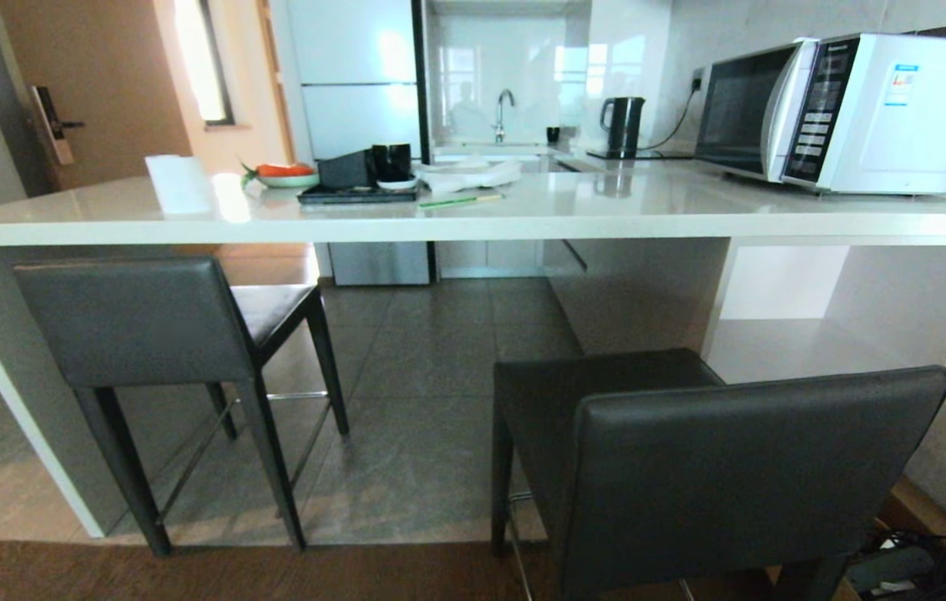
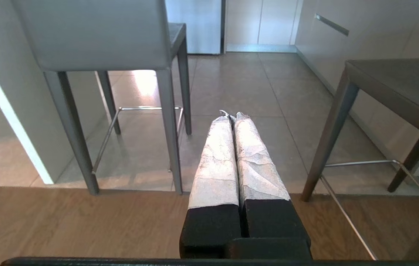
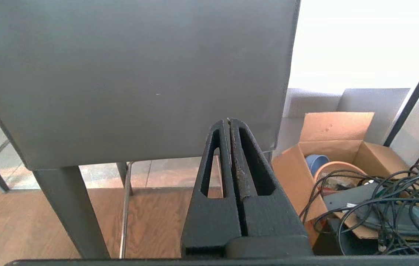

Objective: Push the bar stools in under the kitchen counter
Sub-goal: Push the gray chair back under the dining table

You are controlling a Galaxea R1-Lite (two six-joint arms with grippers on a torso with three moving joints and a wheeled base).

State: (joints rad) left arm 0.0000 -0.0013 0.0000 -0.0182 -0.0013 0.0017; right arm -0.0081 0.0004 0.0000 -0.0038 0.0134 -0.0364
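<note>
Glossy white desk (image 1: 473, 219) is carrying microwave (image 1: 848, 108) and kettle (image 1: 623, 125). Left bar stool (image 1: 164, 325) is sitting partly under it on grey tile floor (image 1: 431, 401); right bar stool (image 1: 715, 476) is standing well out. My left gripper (image 2: 232, 115) and right gripper (image 3: 229, 121) are hanging low, jaws clenched, empty.

Bar stools (image 1: 164, 334) — right (image 1: 715, 476) outside counter (image 1: 473, 219)

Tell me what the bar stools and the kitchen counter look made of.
Bar stools: backrests look like dark-grey leather or a leather-like cover, smooth with a soft sheen; legs dark and matte, material unclear; footrest bars shiny metal. Kitchen counter: glossy white stone-look top, mirroring the kettle.
</note>
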